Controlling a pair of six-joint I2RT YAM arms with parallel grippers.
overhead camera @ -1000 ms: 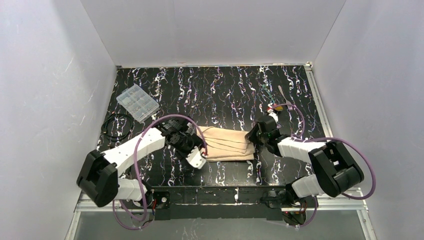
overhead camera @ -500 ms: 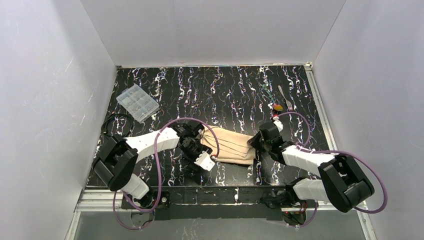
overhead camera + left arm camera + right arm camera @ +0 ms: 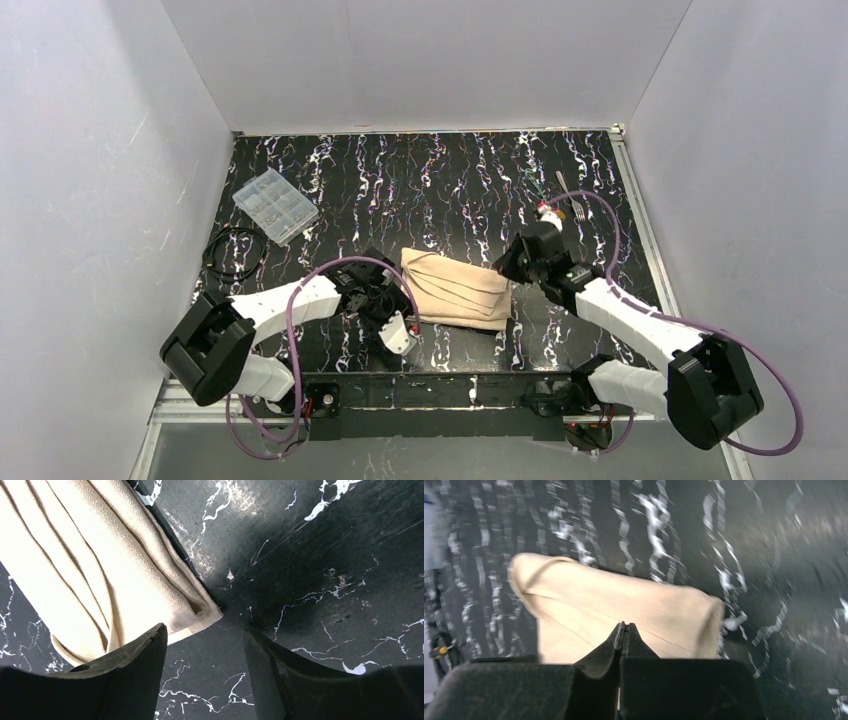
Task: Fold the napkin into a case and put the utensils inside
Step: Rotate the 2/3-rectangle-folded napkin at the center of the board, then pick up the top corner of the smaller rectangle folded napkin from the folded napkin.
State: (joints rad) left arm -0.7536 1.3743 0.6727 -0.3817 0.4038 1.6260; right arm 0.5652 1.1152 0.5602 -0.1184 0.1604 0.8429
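The black marbled table (image 3: 440, 180) carries the napkin (image 3: 455, 290), which lies folded into a narrow layered case. I judge the folding step to be near its end, with loading not yet begun. The left gripper (image 3: 205, 635) sits at the case's near-left corner. Its fingers (image 3: 142, 655) are partly spread and grasp nothing, and one hangs over the corner hem. The right gripper (image 3: 624, 627) hovers at the case's right end, clenched tight with no cloth between its tips. The fork (image 3: 563, 186) lies beyond that end, and I cannot make out the spoon clearly. Next move: bring the right gripper left over the napkin and keep working the cloth with both grippers.
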